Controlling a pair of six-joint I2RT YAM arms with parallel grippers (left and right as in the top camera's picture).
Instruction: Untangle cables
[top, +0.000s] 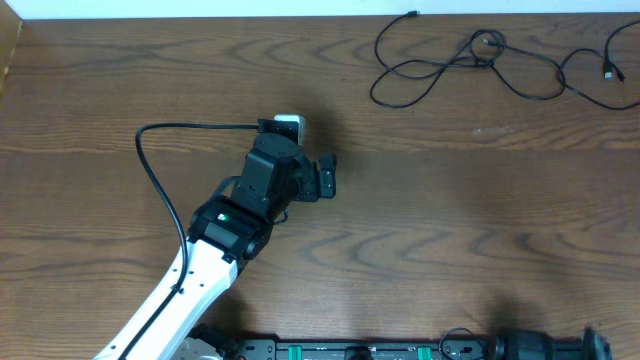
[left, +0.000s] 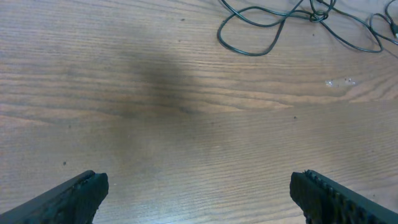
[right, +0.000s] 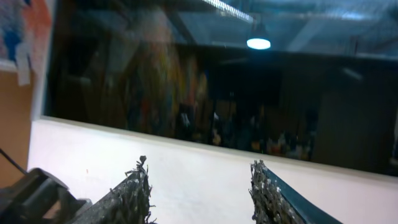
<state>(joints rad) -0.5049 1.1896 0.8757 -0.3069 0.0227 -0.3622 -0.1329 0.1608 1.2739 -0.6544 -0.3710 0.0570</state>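
Wooden table (top: 450, 220), black cables (top: 487, 42) well beyond left gripper (left: 199, 182).

no readable txt, labels or nos. in any view, colourful sheet (right: 11, 25), right wrist cam, maybe printed, too blurry

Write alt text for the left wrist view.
Thin black cables lie looped together at the top right of a wooden table. Nearer the camera, the left claw stands wide open above bare wood, holding nothing and well short of the cables.
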